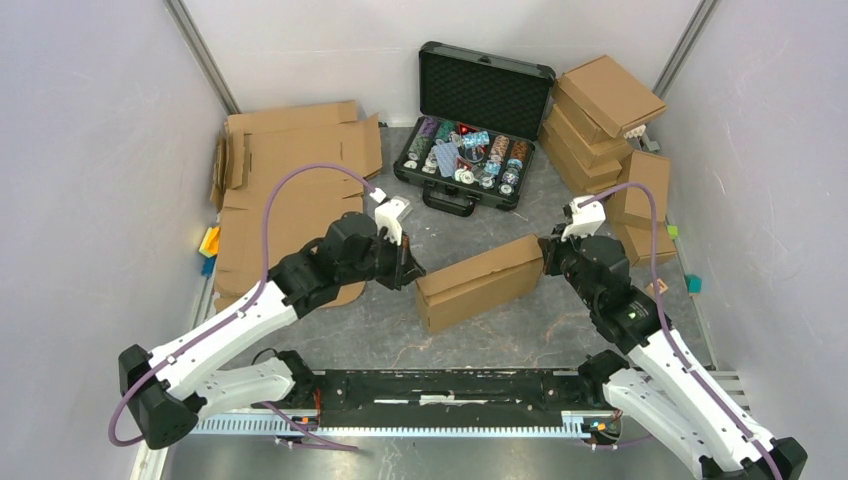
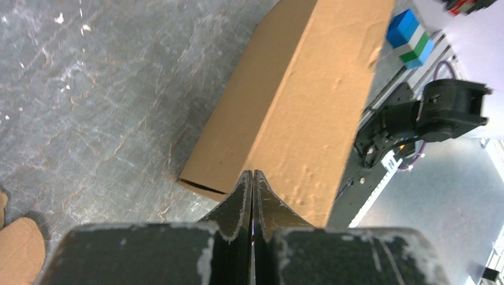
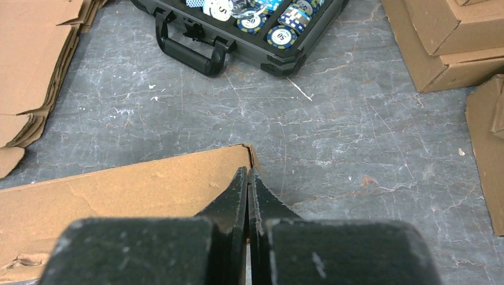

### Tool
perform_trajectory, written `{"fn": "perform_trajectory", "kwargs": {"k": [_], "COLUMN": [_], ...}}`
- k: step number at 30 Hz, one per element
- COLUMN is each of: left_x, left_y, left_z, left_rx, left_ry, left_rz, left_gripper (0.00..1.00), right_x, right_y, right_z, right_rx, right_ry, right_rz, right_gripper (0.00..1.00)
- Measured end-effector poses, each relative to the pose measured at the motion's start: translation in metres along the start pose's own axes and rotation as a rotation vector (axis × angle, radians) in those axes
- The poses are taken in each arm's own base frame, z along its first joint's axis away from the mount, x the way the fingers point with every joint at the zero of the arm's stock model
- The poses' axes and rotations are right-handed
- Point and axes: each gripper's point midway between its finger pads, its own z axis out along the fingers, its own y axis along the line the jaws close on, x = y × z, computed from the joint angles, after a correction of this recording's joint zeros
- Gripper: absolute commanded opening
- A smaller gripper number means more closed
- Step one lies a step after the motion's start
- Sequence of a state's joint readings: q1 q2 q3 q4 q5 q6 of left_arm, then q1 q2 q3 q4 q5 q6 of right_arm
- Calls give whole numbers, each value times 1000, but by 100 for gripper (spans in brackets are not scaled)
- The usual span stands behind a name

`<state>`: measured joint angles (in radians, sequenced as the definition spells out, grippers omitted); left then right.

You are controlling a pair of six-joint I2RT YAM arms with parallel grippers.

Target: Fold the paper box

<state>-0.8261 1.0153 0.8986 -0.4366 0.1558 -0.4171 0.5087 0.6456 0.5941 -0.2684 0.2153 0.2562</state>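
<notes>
Fully folded brown paper box (image 1: 478,283)

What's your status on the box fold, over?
Left jaws, right jaws shut, tips at opposite ends of paper box. Box folded closed. Black case behind, clear of it.

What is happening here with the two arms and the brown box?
Two robot arms are working on one paper box, which lies folded up in the middle of the table. The left fingers and the right fingers are both shut, their tips at opposite ends of the box, gripping nothing. Flat cardboard sheets lie at the left, folded boxes at the right.
</notes>
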Motion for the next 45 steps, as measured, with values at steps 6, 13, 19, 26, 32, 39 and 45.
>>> {"fn": "perform_trajectory", "kwargs": {"k": [6, 13, 19, 26, 32, 39, 45], "left_x": [-29, -11, 26, 27, 22, 3, 9], "left_y": [-24, -28, -22, -23, -24, -34, -39], "left_z": [-16, -18, -8, -3, -4, -16, -20], "left_rx": [76, 131, 192, 229, 220, 194, 233], "left_ry": [-70, -36, -31, -88, -85, -44, -25], "left_rz": [17, 8, -50, -80, -81, -75, -73], "left_gripper": [2, 2, 2, 2, 2, 2, 2], "right_x": [-1, -1, 1, 1, 0, -7, -15], "right_y": [1, 2, 3, 3, 3, 6, 6], "right_z": [2, 2, 4, 7, 9, 9, 3], "right_rx": [2, -8, -10, -11, -11, -9, -11], "right_ry": [16, 17, 13, -6, -23, 27, 22], "right_rz": [-6, -6, -3, 4, 12, -1, -4], "right_gripper": [0, 0, 0, 0, 0, 0, 0]}}
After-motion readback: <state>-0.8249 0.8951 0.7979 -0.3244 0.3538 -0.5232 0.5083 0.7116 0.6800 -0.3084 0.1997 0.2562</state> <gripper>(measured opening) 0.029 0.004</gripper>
